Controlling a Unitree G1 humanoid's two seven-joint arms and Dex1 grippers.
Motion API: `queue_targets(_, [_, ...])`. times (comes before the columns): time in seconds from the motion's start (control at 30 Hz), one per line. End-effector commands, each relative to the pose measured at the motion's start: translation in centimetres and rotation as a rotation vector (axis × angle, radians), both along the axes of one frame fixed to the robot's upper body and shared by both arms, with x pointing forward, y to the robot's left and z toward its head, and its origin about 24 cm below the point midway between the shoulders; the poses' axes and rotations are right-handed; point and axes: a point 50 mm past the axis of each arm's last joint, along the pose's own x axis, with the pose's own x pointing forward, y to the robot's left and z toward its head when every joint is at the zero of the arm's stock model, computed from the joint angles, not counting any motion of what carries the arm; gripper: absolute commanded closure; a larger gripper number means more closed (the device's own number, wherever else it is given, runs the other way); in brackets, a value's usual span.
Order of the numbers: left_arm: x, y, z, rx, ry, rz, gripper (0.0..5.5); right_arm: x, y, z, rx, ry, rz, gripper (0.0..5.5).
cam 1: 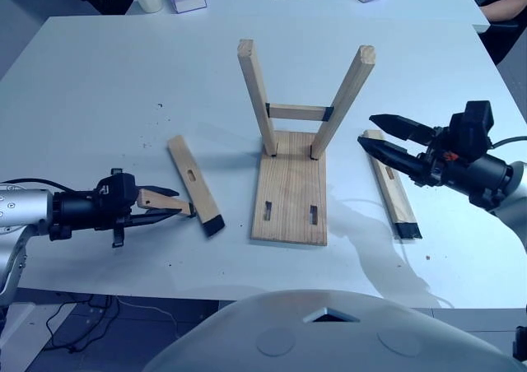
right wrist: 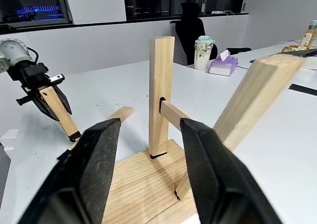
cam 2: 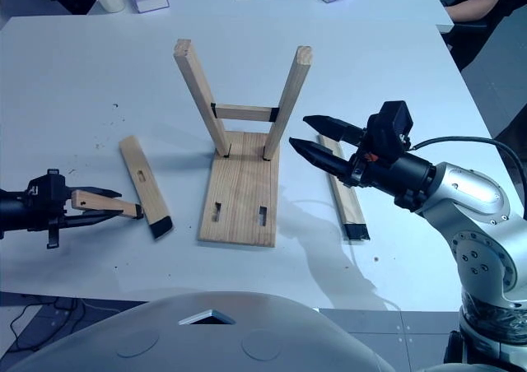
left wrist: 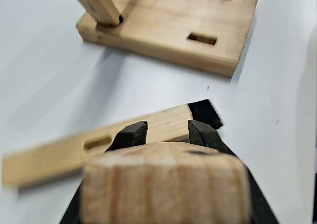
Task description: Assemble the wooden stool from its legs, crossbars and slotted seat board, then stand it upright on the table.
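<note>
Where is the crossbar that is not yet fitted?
In the left eye view the crossbar is gripped by the left claw on the left, just beside the loose leg there.

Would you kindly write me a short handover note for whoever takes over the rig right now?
Left pincer: shut on a loose crossbar, low over the table beside the left loose leg.
Right pincer: open, holding nothing, hovering by the right loose leg.
Done: the seat board lies flat; two legs stand in its far slots, joined by a fitted crossbar.
Left: the near slots are empty and both loose legs lie flat on the table. Fit them with the held crossbar, then stand the stool upright.
</note>
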Motion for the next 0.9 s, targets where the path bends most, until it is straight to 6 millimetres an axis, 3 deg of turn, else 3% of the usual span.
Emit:
queue_targets(0.03, [0.2,0.3,0.3,0.041,0.001,-0.011,4.20,0.1,0.1,-0.1,-0.036,-0.008,0.008,3.31])
queue_targets(0.37, [3.9,0.7,1.5,0.007,-0.134,0.160,4.20,0.3,0.4,-0.7,-0.060,-0.012,0.019,3.31])
queue_targets(0.53, [3.9,0.2,0.7,0.005,-0.109,0.193,4.20,0.5,0.5,-0.7,-0.055,-0.018,0.023,3.31])
queue_targets(0.9, [4.8,-5.9,-0.9,-0.114,-0.118,0.153,4.20,1.0,0.6,-1.5,-0.042,-0.015,0.003,3.31])
